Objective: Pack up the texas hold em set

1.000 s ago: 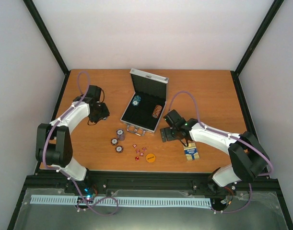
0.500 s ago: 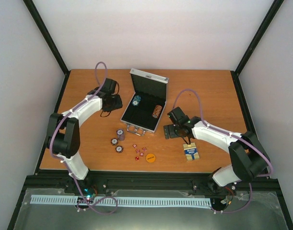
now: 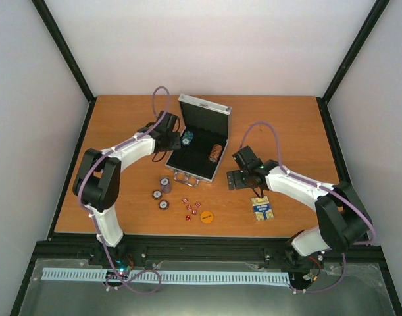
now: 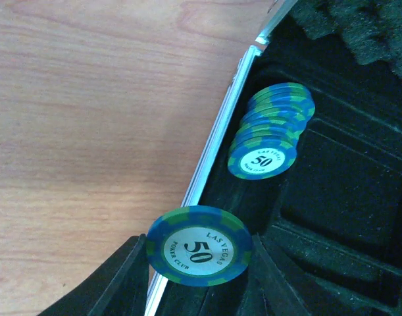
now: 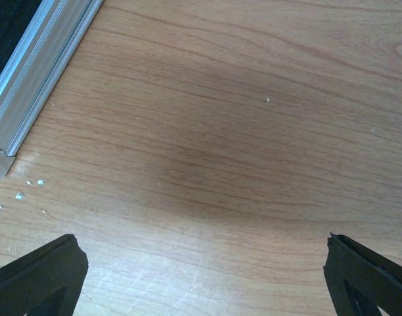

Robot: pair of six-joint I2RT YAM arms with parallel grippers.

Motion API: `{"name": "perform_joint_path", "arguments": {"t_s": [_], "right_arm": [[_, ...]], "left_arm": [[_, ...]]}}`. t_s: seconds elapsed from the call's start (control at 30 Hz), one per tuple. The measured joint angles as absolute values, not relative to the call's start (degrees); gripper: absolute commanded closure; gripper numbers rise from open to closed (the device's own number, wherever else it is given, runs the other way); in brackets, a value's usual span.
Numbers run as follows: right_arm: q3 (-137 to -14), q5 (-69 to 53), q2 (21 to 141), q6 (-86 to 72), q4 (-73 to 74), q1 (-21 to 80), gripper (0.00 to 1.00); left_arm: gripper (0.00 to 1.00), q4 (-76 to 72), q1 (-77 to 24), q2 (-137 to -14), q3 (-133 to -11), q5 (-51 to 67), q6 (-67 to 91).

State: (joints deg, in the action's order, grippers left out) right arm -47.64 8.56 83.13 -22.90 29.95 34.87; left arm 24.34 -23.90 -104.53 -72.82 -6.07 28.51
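Your left tool (image 3: pixel 172 139) swung in from bench (image 3: pixel 286 125) 9 o'clock side to aluminium case (image 4: pixel 215 141) left rim. It grips 1 blue-green 50 chip (image 4: pixel 199 245), held over rim beside blue chip row (image 4: pixel 270 131) in slot; drop-in looks next. Right tool (image 3: pixel 237 179) wide open, empty, barely shifted, off case's 4 o'clock corner. Loose chips (image 3: pixel 162 191), red dice (image 3: pixel 191 207), orange disc (image 3: pixel 206 216), card deck (image 3: pixel 262 209) unpacked at 6 o'clock.
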Motion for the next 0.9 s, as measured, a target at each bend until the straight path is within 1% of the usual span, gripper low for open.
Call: {"name": "perform_joint_path", "arguments": {"t_s": [0.4,0.63,0.9], "right_arm": [[-47.4,8.5,83.0,-22.7,29.9,34.4,0.00],[-46.7,8.6,83.0,-22.3,29.9,34.1,0.00],[-45.9,8.4,82.9,-22.1,29.7,33.7,0.00]], "left_arm": [[0.72,19.2,-25.6,-108.4,-73.1,-6.3,25.5],[0.72,18.4,-27.7,-111.4,-76.1,-6.3,24.7],[0.72,17.1,-28.0,-114.3,-78.3,-7.5,23.6]]}}
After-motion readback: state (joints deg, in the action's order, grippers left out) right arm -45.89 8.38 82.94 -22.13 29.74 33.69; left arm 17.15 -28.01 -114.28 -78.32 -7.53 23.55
